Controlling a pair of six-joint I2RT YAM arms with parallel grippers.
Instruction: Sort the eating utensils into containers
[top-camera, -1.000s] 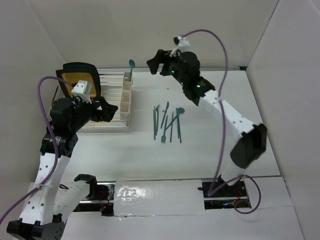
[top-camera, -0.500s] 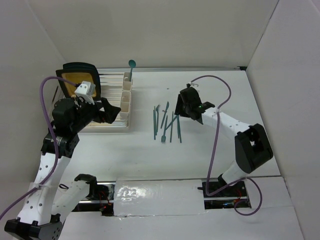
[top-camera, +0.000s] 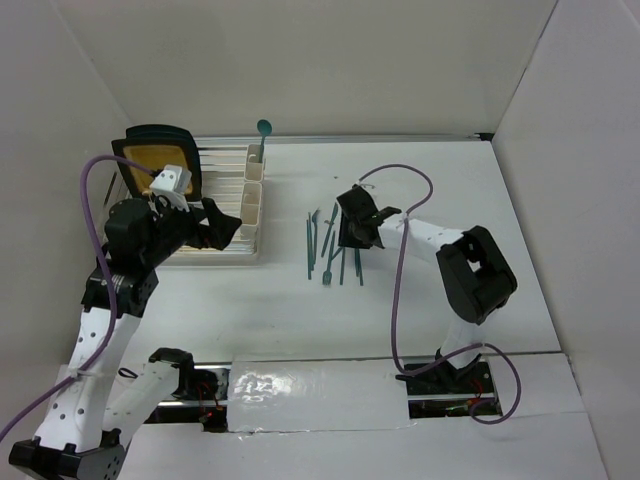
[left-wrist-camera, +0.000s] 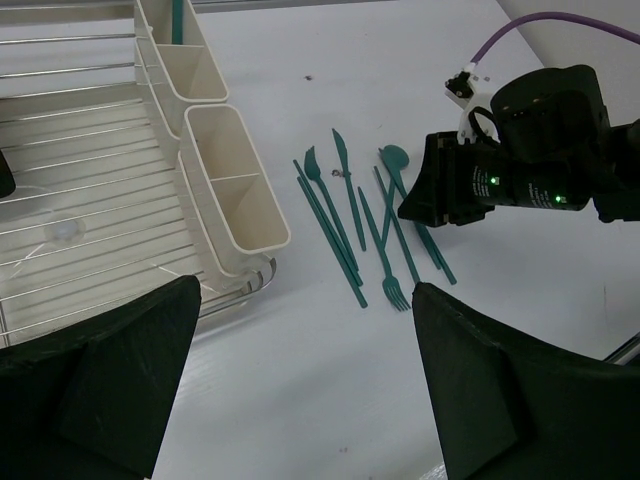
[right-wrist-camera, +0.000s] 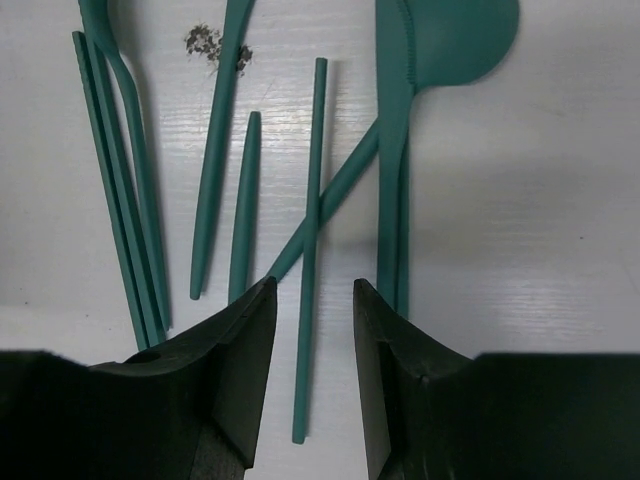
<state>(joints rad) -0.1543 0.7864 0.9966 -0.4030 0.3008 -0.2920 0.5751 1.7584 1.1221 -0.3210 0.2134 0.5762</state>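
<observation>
Left claw (left-wrist-camera: 300, 400) open wide, idle near containers (top-camera: 253, 195) — one spoon (top-camera: 263, 128) stands in far cup. Loose utensils (top-camera: 333, 245) lie on tabletop (top-camera: 280, 300). Right claw (right-wrist-camera: 308, 370) open, straddling slim handle (right-wrist-camera: 312, 200) — pick step; seemingly low enough, so next close squarely, lift.

A white table (top-camera: 560, 200) is enclosed by plain white panels: a back wall (top-camera: 300, 60), a left wall (top-camera: 40, 110) and a right wall (top-camera: 590, 150). Even light is cast, with soft shadows. Dark specks (right-wrist-camera: 215, 42) are scattered on the tabletop.
</observation>
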